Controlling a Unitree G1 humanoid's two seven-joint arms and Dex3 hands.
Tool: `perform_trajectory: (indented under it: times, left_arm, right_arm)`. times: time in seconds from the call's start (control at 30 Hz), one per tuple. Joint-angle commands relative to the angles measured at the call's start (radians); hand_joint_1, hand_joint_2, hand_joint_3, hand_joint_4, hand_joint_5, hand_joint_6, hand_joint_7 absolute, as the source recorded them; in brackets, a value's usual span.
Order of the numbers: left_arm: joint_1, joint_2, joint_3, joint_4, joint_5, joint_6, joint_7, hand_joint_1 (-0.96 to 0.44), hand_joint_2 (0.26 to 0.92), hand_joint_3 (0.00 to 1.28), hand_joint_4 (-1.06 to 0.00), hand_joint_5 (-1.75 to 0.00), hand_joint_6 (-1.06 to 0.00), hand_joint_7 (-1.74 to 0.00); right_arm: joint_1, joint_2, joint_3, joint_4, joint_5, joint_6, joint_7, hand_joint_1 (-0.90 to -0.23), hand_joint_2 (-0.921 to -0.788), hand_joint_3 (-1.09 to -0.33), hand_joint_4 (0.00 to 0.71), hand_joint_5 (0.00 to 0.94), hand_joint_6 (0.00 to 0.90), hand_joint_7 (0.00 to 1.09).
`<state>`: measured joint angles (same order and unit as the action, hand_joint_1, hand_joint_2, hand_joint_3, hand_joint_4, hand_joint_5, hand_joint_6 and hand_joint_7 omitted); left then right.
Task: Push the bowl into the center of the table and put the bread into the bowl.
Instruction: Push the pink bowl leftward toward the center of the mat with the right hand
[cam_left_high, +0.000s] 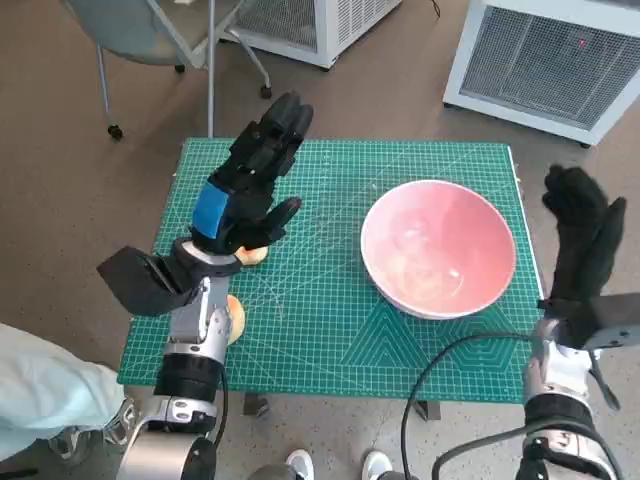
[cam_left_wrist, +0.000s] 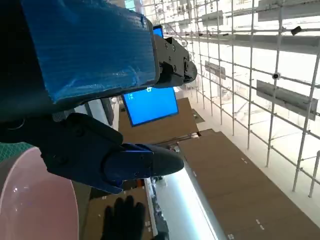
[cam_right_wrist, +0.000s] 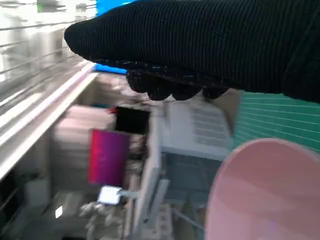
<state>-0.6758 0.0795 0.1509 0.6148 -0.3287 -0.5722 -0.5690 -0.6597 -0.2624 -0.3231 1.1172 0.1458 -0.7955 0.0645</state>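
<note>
Sitting upright and empty on the right half of the green-matted surface (cam_left_high: 330, 330), the pink bowl (cam_left_high: 438, 248) lies closer to the right edge than to the middle. Its rim also shows in the left wrist view (cam_left_wrist: 35, 200) and the right wrist view (cam_right_wrist: 265, 190). The bread (cam_left_high: 236, 318), a small orange-tan piece, lies near the left edge of the surface, largely hidden under the left forearm; another sliver of the same colour (cam_left_high: 252, 256) peeks out by the thumb, and whether it touches that robot hand cannot be told. The left robot hand (cam_left_high: 250, 190), blue tape across its back, is raised above the left half of the mat with fingers stretched forward and spread, gripping nothing. The right robot hand (cam_left_high: 583, 232), in its black knitted glove, stands upright just off the right edge of the surface beside the bowl, fingers apart and empty, not touching the rim. Beyond the surface stand an office chair (cam_left_high: 150, 30) and two white grilled cabinets (cam_left_high: 560, 60) on the brown floor.
</note>
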Motion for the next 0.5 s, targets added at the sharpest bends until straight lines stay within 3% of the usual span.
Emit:
perform_trajectory:
  times: [0.03,0.5]
  left_arm:
    - [-0.012,0.004,0.001,0.002,0.008,-0.014,0.002,-0.58,0.921,0.37,-0.14,-0.01,-0.25,-0.05]
    - [0.002,0.021,0.007,-0.012,0.007,-0.011,0.000,-0.58,0.921,0.37,-0.14,0.00,-0.25,-0.05]
  right_arm:
    - [-0.024,0.035,-0.019,0.070,0.027,0.070,-0.009,-0.573,-0.921,-0.862,0.174,0.007,0.061,0.43]
    - [-0.099,0.090,-0.068,0.128,0.092,0.202,0.046,-0.598,-0.921,-0.814,0.189,0.006,0.114,0.39]
